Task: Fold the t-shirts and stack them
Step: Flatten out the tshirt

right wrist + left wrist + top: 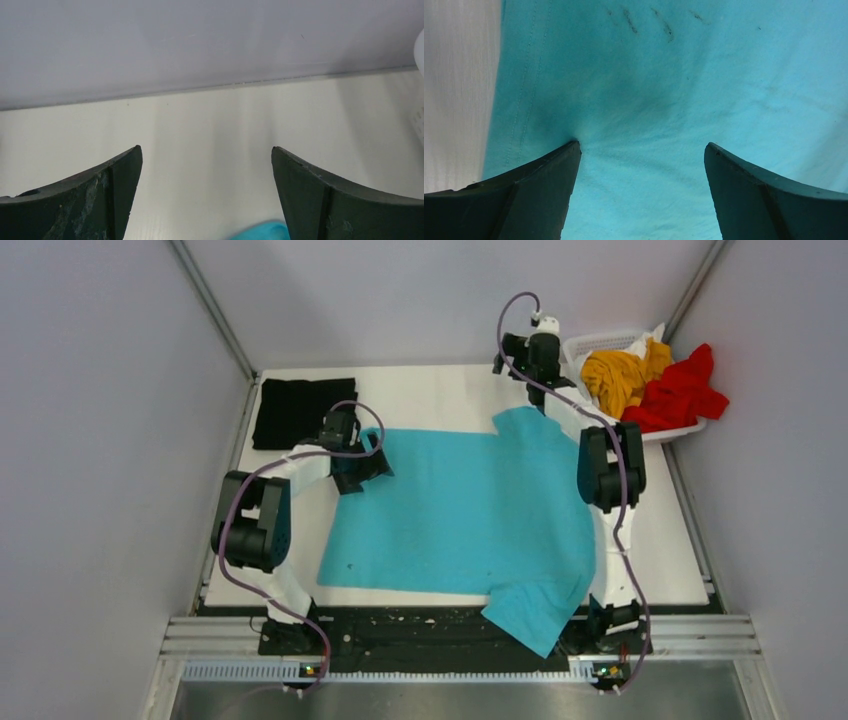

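Observation:
The turquoise t-shirt (470, 510) lies spread flat across the white table, one sleeve hanging over the near edge. My left gripper (362, 462) is open, its fingertips pressing on the shirt's far left corner; the left wrist view shows the cloth (644, 100) between the spread fingers, near the stitched hem. My right gripper (535, 390) is open and empty just past the shirt's far right sleeve; a bit of turquoise (262, 231) shows at the bottom of the right wrist view. A folded black t-shirt (302, 412) lies at the far left. The mustard yellow t-shirt (620, 375) and the red t-shirt (685, 390) are bundled in the basket.
The white lattice basket (590, 343) stands at the far right corner beside my right gripper. Grey walls close in the table at the back and sides. Bare white table (210, 130) lies under my right gripper. A black rail runs along the near edge.

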Tool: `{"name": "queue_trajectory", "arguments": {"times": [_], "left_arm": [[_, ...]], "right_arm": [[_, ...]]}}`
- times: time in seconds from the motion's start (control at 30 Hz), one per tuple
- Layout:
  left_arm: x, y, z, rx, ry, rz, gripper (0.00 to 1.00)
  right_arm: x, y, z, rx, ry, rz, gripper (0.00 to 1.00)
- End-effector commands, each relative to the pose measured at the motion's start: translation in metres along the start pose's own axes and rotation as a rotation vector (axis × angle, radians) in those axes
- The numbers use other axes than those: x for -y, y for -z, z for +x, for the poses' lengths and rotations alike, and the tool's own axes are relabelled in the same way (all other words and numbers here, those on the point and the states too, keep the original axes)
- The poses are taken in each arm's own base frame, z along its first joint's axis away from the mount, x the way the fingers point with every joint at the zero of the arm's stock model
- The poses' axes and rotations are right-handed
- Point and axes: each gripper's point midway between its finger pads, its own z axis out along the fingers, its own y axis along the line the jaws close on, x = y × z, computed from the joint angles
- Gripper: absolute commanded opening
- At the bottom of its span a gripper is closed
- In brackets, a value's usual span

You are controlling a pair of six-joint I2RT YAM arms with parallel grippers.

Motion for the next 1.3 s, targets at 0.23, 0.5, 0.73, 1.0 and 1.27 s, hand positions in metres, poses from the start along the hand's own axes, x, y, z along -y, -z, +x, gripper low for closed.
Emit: {"name": "queue_trajectory", "arguments": {"times": [0.23,0.5,0.73,1.0,1.27], "left_arm": [[0.019,0.022,-0.042,0.094,-0.019,0.021,0.99],[0.024,0.005,-0.071,0.109,-0.043,-0.027,0.99],[0.032,-0.027,-0.092,0.092,-0.06,-0.025,0.99],[0.025,-0.057,-0.115,0.1,-0.046,-0.058,0.99],[0.02,-0.091,-0.147,0.108,-0.028,-0.025,0.99]], "right_arm": [[0.028,0.114,0.046,-0.284,0.029,0.127,0.99],[0.054,0.178,0.115,-0.478,0.001,0.209,0.99],[0.074,0.169,0.137,-0.523,0.011,0.292,0.99],[0.096,0.13,0.151,-0.555,0.014,0.348,0.99],[0.107,0.085,0.139,-0.538,0.028,0.356,0.99]]}}
